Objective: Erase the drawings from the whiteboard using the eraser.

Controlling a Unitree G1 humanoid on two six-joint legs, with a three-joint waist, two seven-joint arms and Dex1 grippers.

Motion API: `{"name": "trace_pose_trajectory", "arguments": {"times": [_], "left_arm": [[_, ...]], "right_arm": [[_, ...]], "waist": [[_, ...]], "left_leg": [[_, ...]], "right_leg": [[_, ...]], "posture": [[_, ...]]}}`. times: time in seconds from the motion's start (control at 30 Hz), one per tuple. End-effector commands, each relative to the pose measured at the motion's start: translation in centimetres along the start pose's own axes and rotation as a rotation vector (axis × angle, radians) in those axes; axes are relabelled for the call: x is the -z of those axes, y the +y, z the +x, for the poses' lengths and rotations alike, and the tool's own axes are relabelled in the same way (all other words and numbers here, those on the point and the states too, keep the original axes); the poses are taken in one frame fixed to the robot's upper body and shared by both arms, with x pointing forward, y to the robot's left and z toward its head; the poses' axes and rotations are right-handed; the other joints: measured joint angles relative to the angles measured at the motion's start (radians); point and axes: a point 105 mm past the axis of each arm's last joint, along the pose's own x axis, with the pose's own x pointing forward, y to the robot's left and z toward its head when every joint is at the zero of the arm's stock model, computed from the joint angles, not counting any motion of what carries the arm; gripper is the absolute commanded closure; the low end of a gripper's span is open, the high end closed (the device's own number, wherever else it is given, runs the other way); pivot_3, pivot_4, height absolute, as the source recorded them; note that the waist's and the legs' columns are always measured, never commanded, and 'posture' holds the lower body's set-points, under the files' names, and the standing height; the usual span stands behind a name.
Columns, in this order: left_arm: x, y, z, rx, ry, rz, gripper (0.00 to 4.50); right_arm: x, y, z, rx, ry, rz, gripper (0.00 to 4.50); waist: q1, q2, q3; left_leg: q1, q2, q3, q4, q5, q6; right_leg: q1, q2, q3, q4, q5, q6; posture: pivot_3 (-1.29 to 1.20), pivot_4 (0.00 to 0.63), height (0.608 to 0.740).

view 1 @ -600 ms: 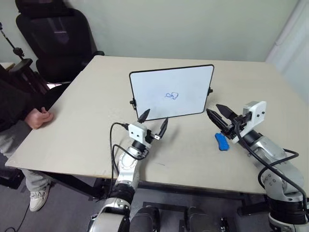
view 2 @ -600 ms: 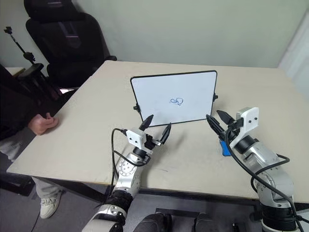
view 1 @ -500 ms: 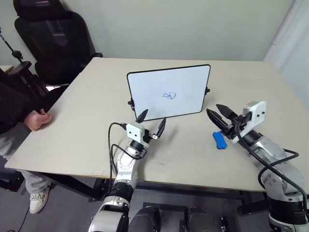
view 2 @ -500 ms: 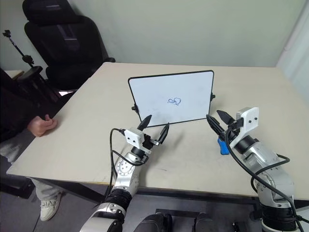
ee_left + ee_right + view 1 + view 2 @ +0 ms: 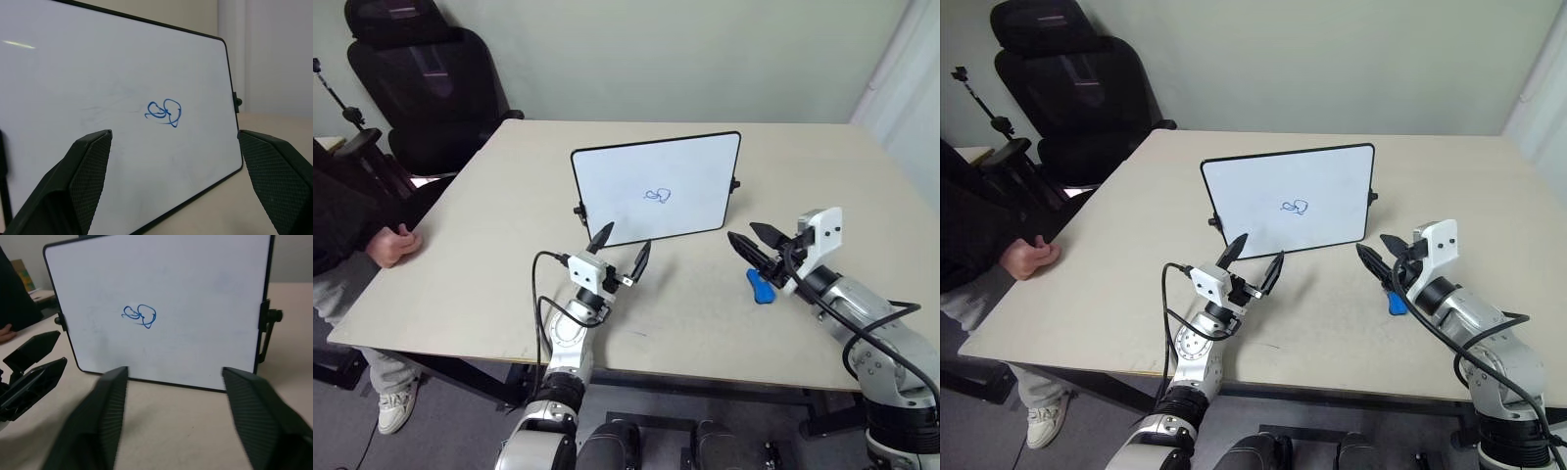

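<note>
The whiteboard (image 5: 656,188) stands tilted on the surface (image 5: 489,255) and serves as the reference landmark. The drawings (image 5: 658,195), a small blue scribble, sit near the centre of the whiteboard's face and are intact.

The eraser (image 5: 761,286) lies flat on the surface, in front of the whiteboard's right-hand corner and apart from its frame. Nothing grips it.

The right claw (image 5: 749,241) hovers well above the eraser, between the eraser and the whiteboard's right edge. Its jaws stand apart and hold nothing. The left claw (image 5: 621,247) is raised in front of the whiteboard's lower left portion, close to the frame. Its jaws also stand wide apart and empty.

Step in hand, as judged: acquisition of the eraser. Erasing has not begun.

Next move, as judged:
1. Lower the right claw so that its jaws straddle the eraser across its narrow sides.
2. Close the jaws firmly before lifting.
3. Carry the eraser up to the drawings and press it flat against the face.

The whiteboard rests on small feet only; wiping pressure may push it backwards. The left claw is well placed to brace the frame.
</note>
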Motion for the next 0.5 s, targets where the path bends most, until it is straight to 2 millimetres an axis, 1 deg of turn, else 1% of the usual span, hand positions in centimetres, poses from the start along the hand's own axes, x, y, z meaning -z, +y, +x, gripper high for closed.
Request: {"name": "trace_pose_trajectory", "arguments": {"times": [0.03,0.13,0.2,0.23,0.33,0.43,0.5], "left_arm": [[1.5,0.2,-1.4,-0.029,0.049,-0.007,0.00],[1.7,0.2,-1.6,-0.018,0.060,-0.004,0.00],[2.0,0.3,-1.8,-0.022,0.069,-0.003,0.00],[2.0,0.4,-1.9,-0.023,0.071,-0.001,0.00],[1.7,0.6,-1.3,-0.030,0.063,0.005,0.00],[1.6,0.7,-0.9,-0.034,0.062,0.007,0.00],[1.6,0.6,-0.7,-0.034,0.062,0.007,0.00]], "right_arm": [[-0.8,-0.2,0.2,0.012,0.026,-0.013,0.08],[0.3,-0.9,0.0,0.044,0.134,-0.022,0.04],[1.2,-1.6,-0.5,0.068,0.214,-0.027,0.04],[1.5,-1.5,-0.9,0.061,0.249,-0.025,0.04],[2.6,-1.9,-1.9,0.079,0.358,-0.018,0.04],[3.5,-2.5,-2.4,0.120,0.436,0.009,0.04],[3.7,-2.5,-2.5,0.119,0.458,0.020,0.04]], "waist": [[0.004,0.002,-0.001],[0.006,0.003,-0.002],[0.006,0.004,-0.002],[0.006,0.004,-0.002],[0.006,0.004,-0.002],[0.005,0.004,-0.002],[0.005,0.004,-0.002]], "left_leg": [[0.000,0.000,0.000,0.000,0.000,0.000],[0.000,0.000,0.000,-0.002,0.000,0.000],[0.000,0.000,0.000,-0.002,0.000,-0.001],[0.000,0.000,0.000,-0.002,0.000,-0.001],[0.000,0.000,0.000,-0.003,-0.001,-0.001],[0.000,0.000,0.000,-0.004,-0.002,-0.002],[-0.002,0.000,-0.001,-0.005,-0.002,-0.002]], "right_leg": [[0.000,0.000,0.000,0.000,0.000,0.000],[0.000,0.000,0.000,0.001,0.000,0.001],[0.000,0.000,0.000,0.001,0.000,0.001],[0.000,0.000,0.000,0.001,0.000,0.001],[0.000,0.000,0.000,0.001,0.000,0.001],[-0.002,0.000,0.000,0.001,-0.001,0.000],[-0.004,0.000,0.000,0.001,-0.001,0.000]], "posture": [[0.00,0.150,0.740],[0.00,0.150,0.740],[0.00,0.150,0.740],[0.00,0.150,0.740],[0.00,0.150,0.740],[0.00,0.150,0.740],[0.00,0.150,0.740]]}}
